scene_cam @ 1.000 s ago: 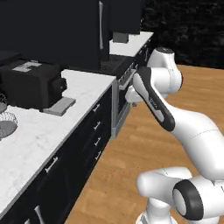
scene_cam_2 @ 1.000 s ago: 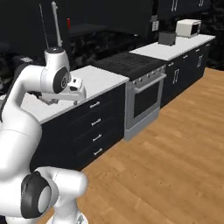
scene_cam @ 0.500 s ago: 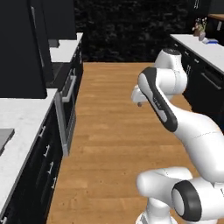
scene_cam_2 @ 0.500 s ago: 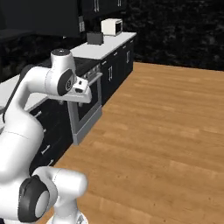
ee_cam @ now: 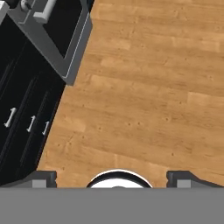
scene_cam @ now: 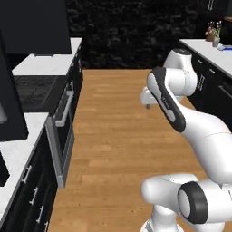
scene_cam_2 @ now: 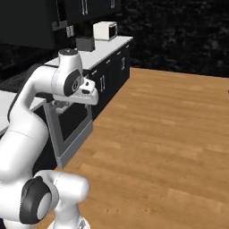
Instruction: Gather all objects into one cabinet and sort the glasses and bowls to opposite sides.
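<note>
My gripper is open, its two dark fingertips standing wide apart with nothing between them. It hangs over bare wooden floor, pointing down. In the left base view the gripper sits in front of the folded white arm, over the middle of the floor. The glasses, the bowls and the cabinet they go into are out of view.
A steel oven stands in the run of black lower drawers under a white counter. A white appliance sits farther along that counter. Another counter with a flower vase runs along the right.
The whole picture has swung: the base has turned and driven along the counter, so the black appliance and sink area have passed out of sight. The arm holds its pose, gripper still open.
</note>
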